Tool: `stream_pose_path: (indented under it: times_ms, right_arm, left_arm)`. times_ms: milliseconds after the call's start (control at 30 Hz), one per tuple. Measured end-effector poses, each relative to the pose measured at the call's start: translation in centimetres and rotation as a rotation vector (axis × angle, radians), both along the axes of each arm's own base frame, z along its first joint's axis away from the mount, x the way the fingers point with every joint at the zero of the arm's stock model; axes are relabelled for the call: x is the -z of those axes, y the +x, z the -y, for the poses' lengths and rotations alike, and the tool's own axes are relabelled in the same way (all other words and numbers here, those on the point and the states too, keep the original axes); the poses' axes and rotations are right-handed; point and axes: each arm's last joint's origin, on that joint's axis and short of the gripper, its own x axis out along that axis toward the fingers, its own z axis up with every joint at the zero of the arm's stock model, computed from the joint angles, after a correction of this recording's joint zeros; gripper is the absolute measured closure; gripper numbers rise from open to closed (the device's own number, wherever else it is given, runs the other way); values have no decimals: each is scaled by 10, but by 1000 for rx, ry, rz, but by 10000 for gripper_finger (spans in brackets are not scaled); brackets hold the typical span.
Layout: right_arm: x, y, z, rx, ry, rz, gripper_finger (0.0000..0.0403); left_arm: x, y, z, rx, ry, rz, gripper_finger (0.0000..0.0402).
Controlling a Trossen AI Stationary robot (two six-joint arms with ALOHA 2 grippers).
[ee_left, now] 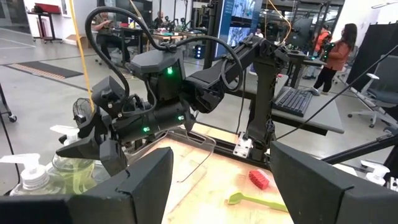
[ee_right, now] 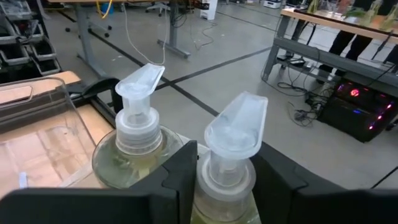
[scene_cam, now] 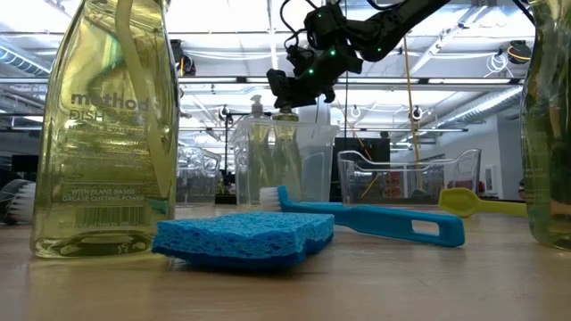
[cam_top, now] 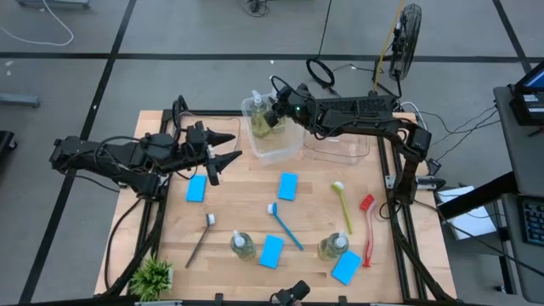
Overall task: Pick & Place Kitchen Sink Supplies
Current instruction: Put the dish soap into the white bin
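High view, sorting stock as it lies: two soap bottles stand together in the left clear bin (cam_top: 272, 127) at the table's (cam_top: 246, 208) far edge, so that bin evidently collects bottles; the neighbouring bin (cam_top: 340, 146) to its right looks empty. Right hand (cam_top: 277, 107) sits over the left bin, its fingers straddling the neck of one bottle (ee_right: 231, 163) just below the white pump, the second bottle (ee_right: 138, 140) standing just beside it. Whether the fingers are clamped on that neck or just letting go cannot be told from the right wrist view; the bottle stands upright inside the bin, which suits a placement step nearing its end. Left hand (cam_top: 214, 160) hovers over the table's left side near a sponge (cam_top: 196, 189), fingers apart and holding nothing, likely waiting clear of the right arm's reach. Remaining on the table: two bottles near the front edge, one (cam_top: 242, 245) left of centre and one (cam_top: 333, 246) to the right; three more sponges, one central (cam_top: 288, 186), one (cam_top: 272, 251) between the front bottles, one (cam_top: 346, 267) at front right; blue brush (cam_top: 285, 225) lying diagonally mid-table; yellow brush (cam_top: 342, 206) and red brush (cam_top: 367, 229) on the right; dark grey brush (cam_top: 202, 238) front left. A potted plant (cam_top: 153, 276) sits at the front left corner, not part of the stock. Judgement: roughly a quarter sorted, bottles first.
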Motion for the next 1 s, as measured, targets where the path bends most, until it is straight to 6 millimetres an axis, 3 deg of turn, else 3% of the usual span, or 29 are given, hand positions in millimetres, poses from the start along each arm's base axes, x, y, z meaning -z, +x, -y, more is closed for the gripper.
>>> stream_pose_path:
  times_ms: [533, 833, 1000]
  right_arm:
    - [6, -2, -6, -18, -30, -11, 231]
    - [-28, -11, -28, -49, -127, -7, 191]
    - [-57, -22, -56, -63, -200, -18, 174]
  left_arm:
    - [0, 0, 0, 0, -1, 0, 133]
    - [0, 0, 0, 0, -1, 0, 133]
    - [0, 0, 0, 1, -1, 0, 133]
